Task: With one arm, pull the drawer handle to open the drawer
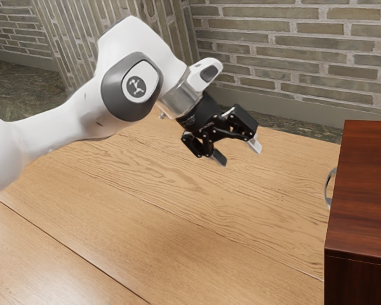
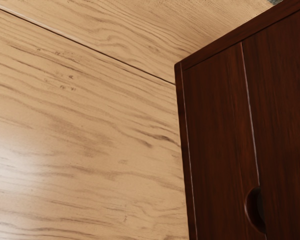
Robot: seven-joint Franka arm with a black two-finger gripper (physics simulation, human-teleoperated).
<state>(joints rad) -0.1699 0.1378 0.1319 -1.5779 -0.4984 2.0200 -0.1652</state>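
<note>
A dark red-brown wooden cabinet (image 1: 364, 210) stands at the exterior view's right edge on the table. A grey curved drawer handle (image 1: 329, 188) sticks out of its front face toward the arm. My black gripper (image 1: 239, 151) hangs open in the air above the table, well to the left of the handle, its fingers pointing down toward the right. In the wrist view the cabinet front (image 2: 225, 150) shows with thin seams between its panels and one end of the handle (image 2: 254, 209) low on the front.
The light wooden table (image 1: 152, 210) stretches between my hand and the cabinet. A brick wall (image 1: 292, 44) runs behind the table.
</note>
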